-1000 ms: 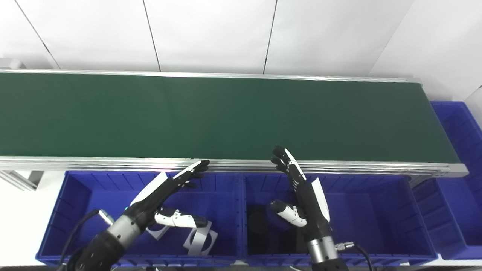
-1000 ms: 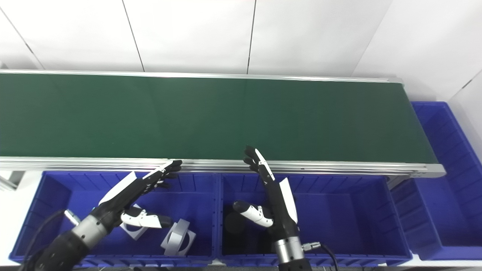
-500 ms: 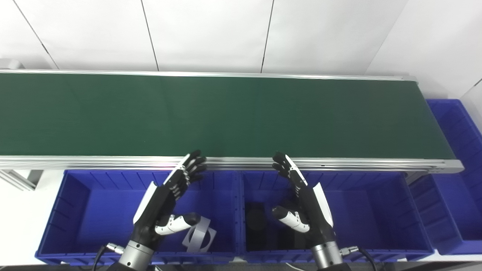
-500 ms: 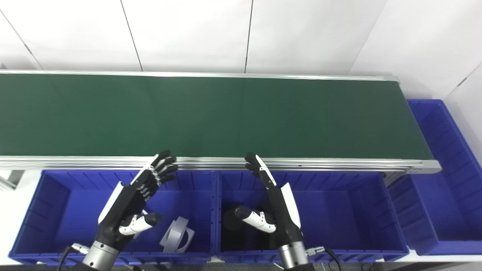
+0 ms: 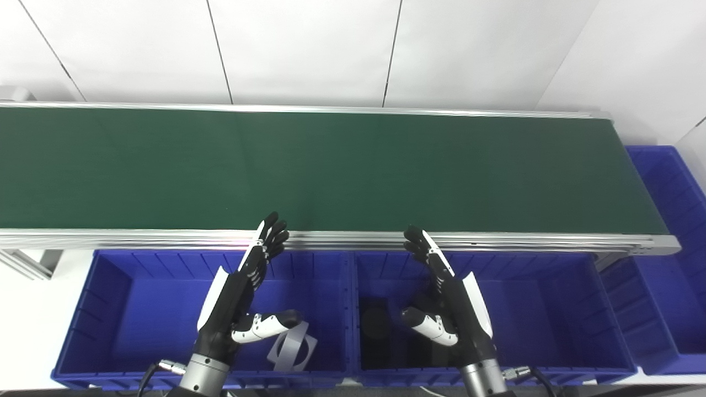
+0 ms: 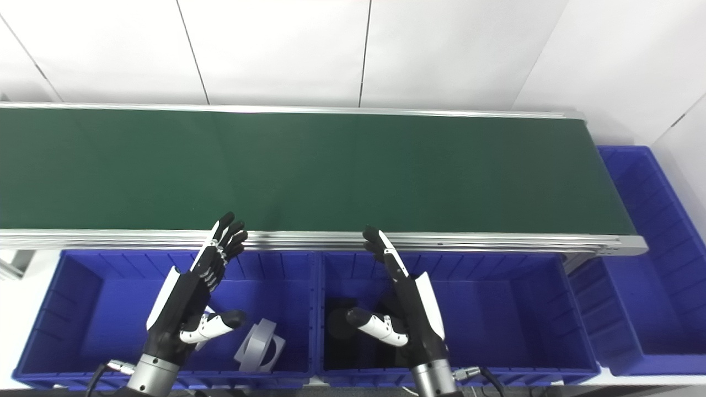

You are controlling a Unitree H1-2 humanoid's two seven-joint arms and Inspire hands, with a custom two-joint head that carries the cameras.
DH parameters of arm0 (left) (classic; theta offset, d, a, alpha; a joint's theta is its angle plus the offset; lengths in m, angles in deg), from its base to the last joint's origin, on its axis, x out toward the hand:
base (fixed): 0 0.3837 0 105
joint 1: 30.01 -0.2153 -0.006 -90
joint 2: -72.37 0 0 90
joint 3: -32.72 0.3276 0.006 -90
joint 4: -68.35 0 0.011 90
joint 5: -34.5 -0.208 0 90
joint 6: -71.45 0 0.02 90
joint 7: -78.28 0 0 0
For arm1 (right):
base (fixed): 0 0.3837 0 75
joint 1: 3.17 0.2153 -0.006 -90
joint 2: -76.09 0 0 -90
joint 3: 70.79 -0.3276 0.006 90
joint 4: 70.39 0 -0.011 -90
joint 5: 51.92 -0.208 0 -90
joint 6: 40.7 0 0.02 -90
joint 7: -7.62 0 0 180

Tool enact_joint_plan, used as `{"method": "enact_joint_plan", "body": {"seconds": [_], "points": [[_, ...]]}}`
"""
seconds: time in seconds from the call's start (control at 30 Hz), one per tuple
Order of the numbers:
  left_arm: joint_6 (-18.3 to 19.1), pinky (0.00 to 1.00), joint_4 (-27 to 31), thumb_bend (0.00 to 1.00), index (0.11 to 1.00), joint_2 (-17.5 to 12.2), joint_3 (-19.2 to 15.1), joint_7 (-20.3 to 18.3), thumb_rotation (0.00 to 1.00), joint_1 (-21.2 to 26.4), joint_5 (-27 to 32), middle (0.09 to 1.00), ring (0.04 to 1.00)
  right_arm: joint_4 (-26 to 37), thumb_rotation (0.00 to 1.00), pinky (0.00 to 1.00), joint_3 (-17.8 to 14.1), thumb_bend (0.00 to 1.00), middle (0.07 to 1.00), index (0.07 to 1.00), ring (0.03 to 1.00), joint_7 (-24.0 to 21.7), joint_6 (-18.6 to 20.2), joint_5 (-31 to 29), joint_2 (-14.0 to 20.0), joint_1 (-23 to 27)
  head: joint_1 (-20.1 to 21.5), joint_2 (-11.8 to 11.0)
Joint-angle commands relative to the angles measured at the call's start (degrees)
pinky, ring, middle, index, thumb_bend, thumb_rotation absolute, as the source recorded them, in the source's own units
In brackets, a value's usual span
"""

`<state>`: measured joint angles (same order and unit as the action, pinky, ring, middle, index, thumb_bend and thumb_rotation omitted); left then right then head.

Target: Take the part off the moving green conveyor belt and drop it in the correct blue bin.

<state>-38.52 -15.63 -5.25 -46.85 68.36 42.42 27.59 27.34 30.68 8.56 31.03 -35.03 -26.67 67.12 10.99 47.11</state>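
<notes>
The green conveyor belt [image 5: 331, 165] carries no part. My left hand [image 5: 237, 300] is open and empty, fingers straight, above the left blue bin [image 5: 110, 309]. My right hand [image 5: 449, 306] is open and empty above the middle blue bin [image 5: 551, 309]. A grey square part with a round hole [image 5: 291, 347] lies in the left bin beside my left thumb. Dark parts [image 5: 378, 322] lie in the middle bin, left of my right hand. Both hands' fingertips reach up to the belt's near metal rail [image 5: 342, 240].
A third blue bin [image 5: 670, 264] stands at the right end of the belt. A white wall rises behind the belt. The belt frame's leg [image 5: 27, 259] shows at the left edge.
My left hand has swung from reaching right across the bin to standing upright, fingers pointing at the belt. My right hand has pulled back slightly. The camera has shifted a little.
</notes>
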Motion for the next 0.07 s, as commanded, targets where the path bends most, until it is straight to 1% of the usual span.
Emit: {"method": "enact_joint_plan", "body": {"seconds": [0.0, 0.03], "points": [[-1.29, 0.96, 1.41, 0.92, 0.997, 0.53, 0.17, 1.27, 0.62, 0.52, -0.99, 0.975, 0.952, 2.04, 0.85, 0.89, 0.12, 0.93, 0.916, 0.941, 0.897, -0.55, 0.72, -0.65, -0.17, 0.11, 0.01, 0.05], [-1.38, 0.95, 1.36, 0.92, 0.994, 0.53, 0.17, 1.41, 0.61, 0.58, -1.11, 0.973, 0.949, 2.1, 0.85, 0.88, 0.11, 0.93, 0.915, 0.94, 0.895, -0.52, 0.9, -0.69, -0.25, 0.13, 0.05, 0.1]]}}
